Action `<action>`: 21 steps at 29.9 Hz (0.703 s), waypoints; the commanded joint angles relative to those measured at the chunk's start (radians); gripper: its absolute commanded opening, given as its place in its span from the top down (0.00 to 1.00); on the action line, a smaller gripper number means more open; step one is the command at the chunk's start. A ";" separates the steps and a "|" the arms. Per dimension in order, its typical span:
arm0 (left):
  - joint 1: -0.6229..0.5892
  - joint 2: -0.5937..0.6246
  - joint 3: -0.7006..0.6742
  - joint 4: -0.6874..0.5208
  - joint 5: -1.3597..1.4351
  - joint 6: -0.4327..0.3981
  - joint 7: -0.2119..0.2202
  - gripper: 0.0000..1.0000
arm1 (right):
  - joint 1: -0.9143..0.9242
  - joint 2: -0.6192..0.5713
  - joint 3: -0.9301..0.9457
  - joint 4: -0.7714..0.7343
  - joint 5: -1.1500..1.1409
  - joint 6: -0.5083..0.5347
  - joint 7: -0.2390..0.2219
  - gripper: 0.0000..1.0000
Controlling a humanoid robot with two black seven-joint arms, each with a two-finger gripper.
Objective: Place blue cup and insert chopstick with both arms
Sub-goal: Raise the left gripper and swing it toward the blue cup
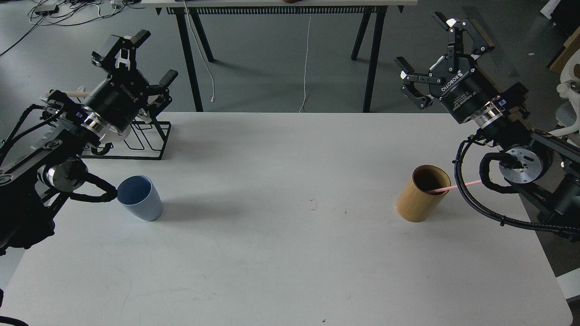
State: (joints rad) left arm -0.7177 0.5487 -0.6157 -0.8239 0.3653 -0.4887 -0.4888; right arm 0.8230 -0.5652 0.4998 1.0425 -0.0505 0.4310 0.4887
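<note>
Both fingers sets spread, raised; blue cup [139, 198] under left arm, chopstick [457, 186] in bamboo holder [422, 193].

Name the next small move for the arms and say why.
Probably lower the left tool toward the blue cup. Both tools are open and empty, raised off the table; the cup stands upright at the left, and the chopstick rests in the bamboo holder on the right.

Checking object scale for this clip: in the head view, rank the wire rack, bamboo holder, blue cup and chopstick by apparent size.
1. black wire rack, though the left arm hides part of it.
2. bamboo holder.
3. blue cup, close to the holder in looks, slightly smaller.
4. chopstick, thinnest; partly inside the holder, so its full length is hidden.
</note>
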 commanded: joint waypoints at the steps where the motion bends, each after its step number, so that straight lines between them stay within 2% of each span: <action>1: 0.014 0.010 -0.007 -0.015 -0.002 0.000 0.000 0.00 | -0.001 0.001 -0.001 0.002 0.000 0.000 0.000 0.01; 10: -0.002 0.053 -0.009 0.002 -0.023 0.000 0.000 0.00 | -0.002 0.004 -0.003 0.004 0.000 0.000 0.000 0.01; 14: -0.005 -0.015 -0.039 0.058 -0.029 0.000 0.000 0.00 | -0.002 0.004 -0.001 0.014 0.000 -0.003 0.000 0.01; 17: -0.014 -0.053 -0.044 0.037 -0.029 0.000 0.000 0.00 | -0.002 0.002 0.003 0.027 0.000 -0.004 0.000 0.01; 21: -0.077 -0.024 -0.039 -0.036 -0.023 0.000 0.000 0.00 | -0.002 -0.012 0.003 0.027 0.000 -0.003 0.000 0.01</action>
State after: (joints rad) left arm -0.7481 0.5028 -0.6594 -0.8059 0.3360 -0.4886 -0.4887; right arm 0.8206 -0.5681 0.5021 1.0687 -0.0505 0.4275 0.4887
